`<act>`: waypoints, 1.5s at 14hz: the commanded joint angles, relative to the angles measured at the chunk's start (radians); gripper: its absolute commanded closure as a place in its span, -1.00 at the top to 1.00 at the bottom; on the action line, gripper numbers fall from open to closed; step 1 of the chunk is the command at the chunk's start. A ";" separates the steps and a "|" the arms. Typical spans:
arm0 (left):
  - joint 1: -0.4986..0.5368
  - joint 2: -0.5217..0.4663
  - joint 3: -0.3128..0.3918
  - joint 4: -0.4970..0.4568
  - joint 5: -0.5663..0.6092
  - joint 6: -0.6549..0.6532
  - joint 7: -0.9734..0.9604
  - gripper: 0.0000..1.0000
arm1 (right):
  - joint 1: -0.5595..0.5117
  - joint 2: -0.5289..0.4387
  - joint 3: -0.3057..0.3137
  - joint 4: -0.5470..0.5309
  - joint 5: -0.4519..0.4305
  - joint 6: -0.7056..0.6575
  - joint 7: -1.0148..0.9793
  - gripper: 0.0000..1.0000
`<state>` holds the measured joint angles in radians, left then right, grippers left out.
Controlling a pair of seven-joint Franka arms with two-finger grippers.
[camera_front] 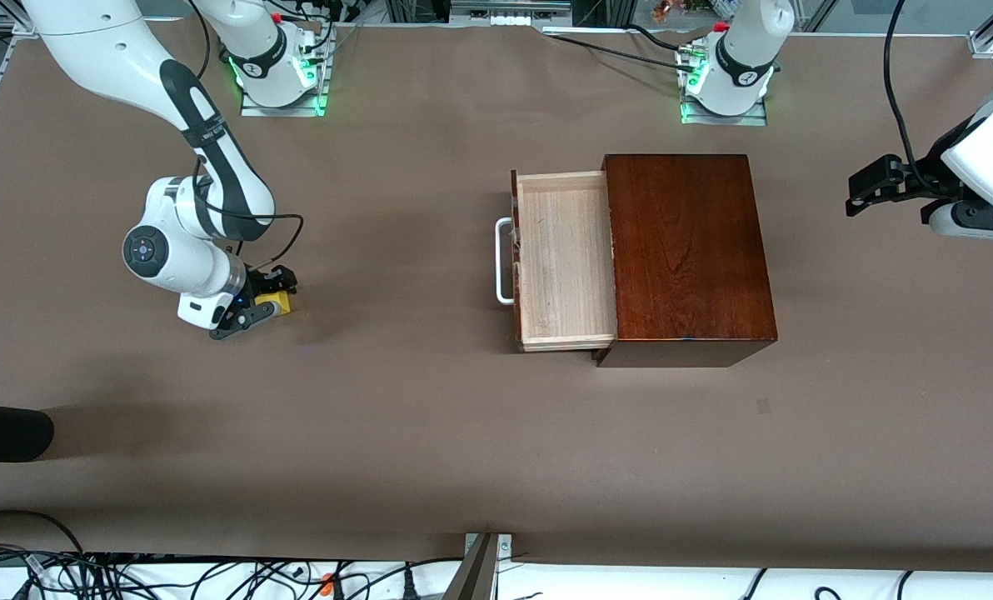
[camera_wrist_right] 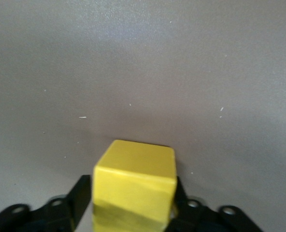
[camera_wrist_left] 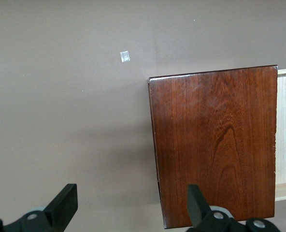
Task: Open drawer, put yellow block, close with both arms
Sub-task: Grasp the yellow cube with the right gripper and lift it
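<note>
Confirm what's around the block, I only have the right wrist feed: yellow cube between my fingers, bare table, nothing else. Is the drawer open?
Observer: Yes. The drawer is pulled out of the wooden box, tray bare, its white handle facing the right arm's end of the table.
Operator: Where's the block relative to it?
Observer: The yellow block sits on the table toward the right arm's end, well apart from the drawer, with the right gripper closing on it.
Operator: Left arm?
Observer: The left gripper waits open, up in the air past the box at the left arm's end.
</note>
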<state>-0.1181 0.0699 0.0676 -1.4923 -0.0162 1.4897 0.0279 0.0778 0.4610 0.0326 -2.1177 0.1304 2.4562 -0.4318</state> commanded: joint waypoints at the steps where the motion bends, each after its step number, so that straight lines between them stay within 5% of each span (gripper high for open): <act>1: -0.005 -0.021 0.001 -0.023 0.025 0.009 0.023 1.00 | -0.009 -0.019 0.003 0.001 0.023 0.004 -0.025 -0.71; 3: -0.005 -0.021 0.001 -0.026 0.025 0.007 0.021 1.00 | -0.007 -0.053 0.004 0.015 0.025 -0.014 -0.019 -0.71; 7: -0.005 -0.021 0.001 -0.025 0.025 0.007 0.023 1.00 | -0.006 -0.065 0.012 0.183 0.038 -0.288 0.097 -0.70; 9: -0.006 -0.021 0.001 -0.022 0.025 0.007 0.023 1.00 | -0.001 -0.065 0.016 0.257 0.136 -0.379 0.172 -0.69; 13: -0.008 -0.019 0.000 -0.020 0.024 0.003 0.023 1.00 | 0.004 -0.073 0.116 0.344 0.255 -0.457 0.429 -0.67; 21: -0.008 -0.019 0.000 -0.019 0.018 0.001 0.023 1.00 | 0.029 -0.081 0.380 0.459 0.233 -0.451 1.196 -0.65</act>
<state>-0.1191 0.0699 0.0654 -1.4959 -0.0130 1.4897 0.0285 0.0971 0.3883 0.3710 -1.6962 0.3701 2.0230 0.5768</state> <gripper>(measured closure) 0.000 0.445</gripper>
